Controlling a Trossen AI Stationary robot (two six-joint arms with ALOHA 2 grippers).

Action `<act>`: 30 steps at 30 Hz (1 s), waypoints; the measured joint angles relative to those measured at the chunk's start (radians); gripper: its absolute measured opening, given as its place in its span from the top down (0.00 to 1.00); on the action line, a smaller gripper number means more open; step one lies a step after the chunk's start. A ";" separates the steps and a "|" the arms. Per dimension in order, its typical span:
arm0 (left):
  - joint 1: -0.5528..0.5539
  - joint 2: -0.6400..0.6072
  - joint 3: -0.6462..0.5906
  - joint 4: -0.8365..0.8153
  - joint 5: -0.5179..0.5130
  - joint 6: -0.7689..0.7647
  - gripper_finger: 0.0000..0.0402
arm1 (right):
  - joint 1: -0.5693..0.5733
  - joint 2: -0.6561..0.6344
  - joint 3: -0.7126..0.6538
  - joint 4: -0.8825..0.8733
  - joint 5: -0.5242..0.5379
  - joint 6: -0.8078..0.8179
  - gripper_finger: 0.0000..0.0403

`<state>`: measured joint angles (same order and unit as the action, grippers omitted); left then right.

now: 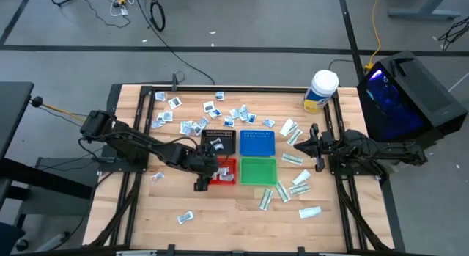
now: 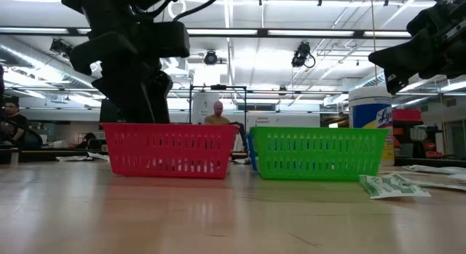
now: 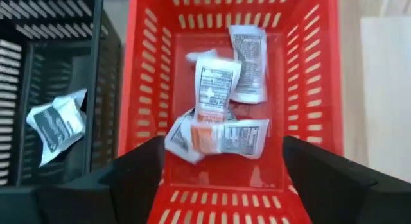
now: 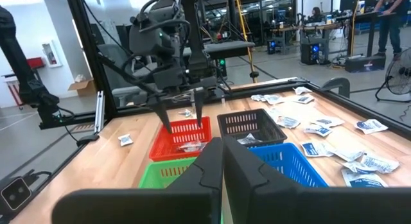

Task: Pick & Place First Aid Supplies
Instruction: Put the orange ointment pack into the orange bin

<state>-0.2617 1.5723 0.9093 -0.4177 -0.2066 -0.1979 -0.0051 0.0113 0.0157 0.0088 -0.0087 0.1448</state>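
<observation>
Left wrist view puts us right above the red tray (image 3: pixel 314 89), and there they are: a small heap of first aid packets (image 3: pixel 221 105) lying on its mesh floor, white with dark print, one showing an orange patch. The left gripper (image 3: pixel 221 179) hangs over that tray with its fingers (image 3: pixel 138 169) spread wide and nothing between them. Beside it, the black tray (image 3: pixel 96 89) holds a single crumpled packet (image 3: pixel 56 124).

From the high view, the blue tray (image 1: pixel 257 142) and green tray (image 1: pixel 258 170) show only bare mesh (four trays in a tight square block). More squarish packets (image 1: pixel 238 114) are scattered on the wooden table (image 1: pixel 220 212) beyond the trays, and narrow white-and-green packets (image 1: pixel 293 159) lie toward the right arm's side.

The right gripper (image 4: pixel 223 163) waits near the table's right edge, fingers pressed together, empty.
</observation>
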 joint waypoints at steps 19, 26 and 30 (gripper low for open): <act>-0.183 -0.008 0.293 -0.377 -0.010 -0.068 0.09 | 0.000 0.000 0.000 -0.001 0.000 0.000 0.96; -0.284 -0.009 0.310 -0.453 -0.003 -0.188 0.09 | 0.000 0.000 0.000 -0.001 0.000 0.000 0.96; -0.346 -0.009 0.310 -0.462 0.027 -0.291 0.09 | 0.000 0.000 0.000 -0.001 0.000 0.000 0.96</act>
<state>-0.6074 1.5635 1.2190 -0.8795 -0.1800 -0.4890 -0.0049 0.0113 0.0154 0.0078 -0.0086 0.1444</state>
